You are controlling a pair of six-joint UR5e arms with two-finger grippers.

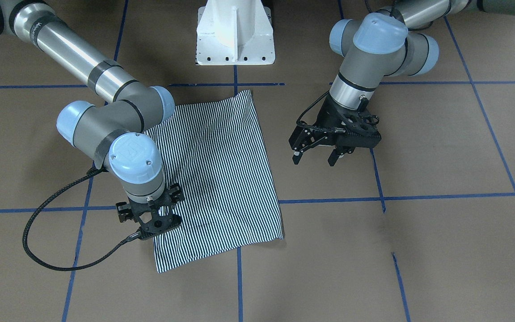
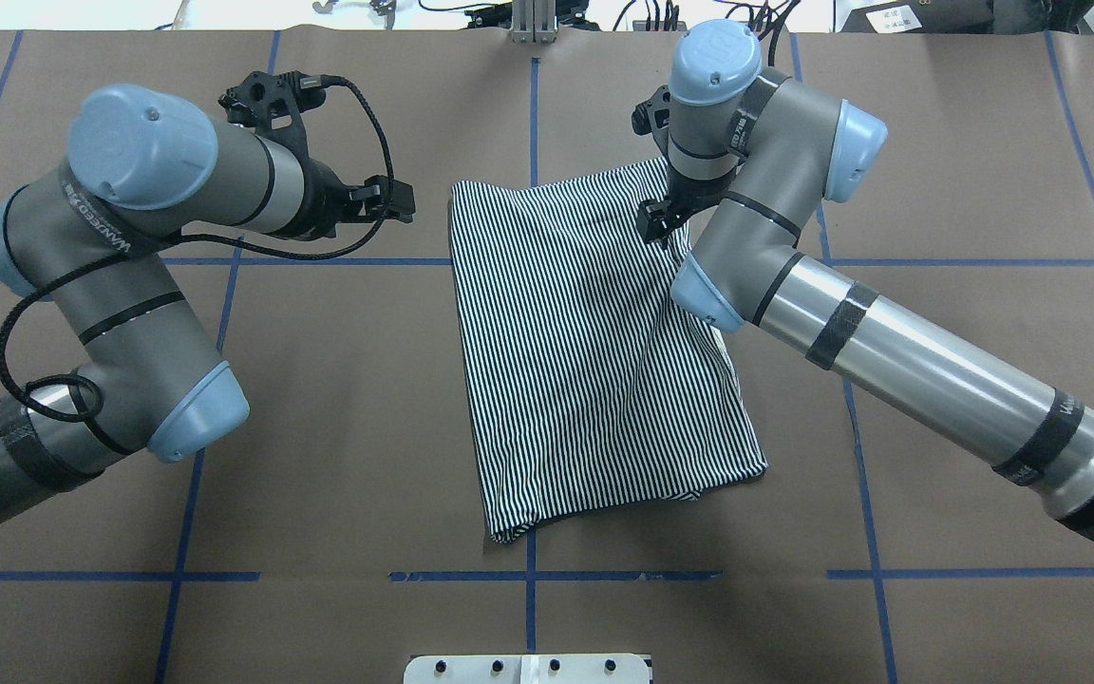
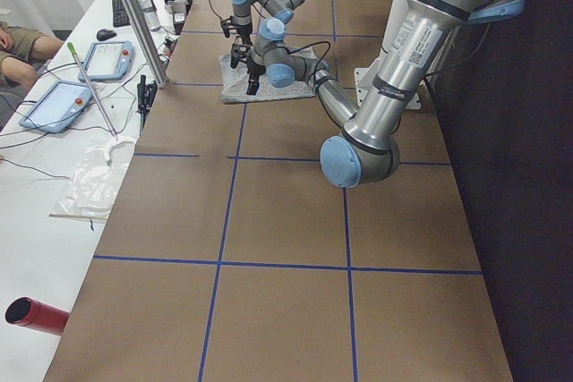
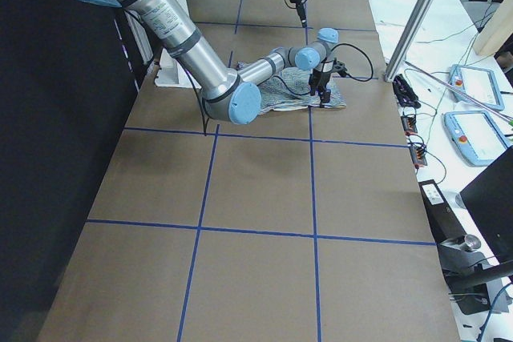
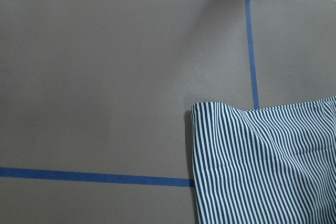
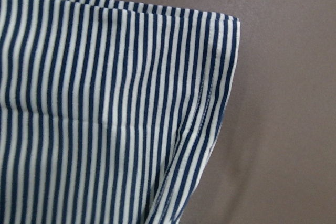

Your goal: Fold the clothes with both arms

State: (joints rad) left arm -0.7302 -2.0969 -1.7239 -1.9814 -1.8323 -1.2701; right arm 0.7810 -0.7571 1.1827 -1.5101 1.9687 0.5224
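The striped clothes (image 1: 221, 179) (image 2: 585, 361) lie folded into a rough rectangle on the brown table, collar and placket hidden. My right gripper (image 1: 152, 223) (image 2: 656, 228) points straight down onto the fold's far right corner. Its fingers are open and hold no cloth. The right wrist view shows only a hemmed corner of the clothes (image 6: 105, 103) from very close. My left gripper (image 1: 314, 158) (image 2: 400, 204) hangs open and empty above bare table, just left of the fold's far left corner. That corner (image 5: 262, 166) fills the lower right of the left wrist view.
The white pedestal base (image 1: 235, 36) (image 2: 528, 668) stands at the robot's edge of the table. Blue tape lines (image 2: 319, 261) grid the brown surface. Beside the table, a white bench holds tablets (image 3: 67, 100), cables and a red cylinder (image 3: 36, 315).
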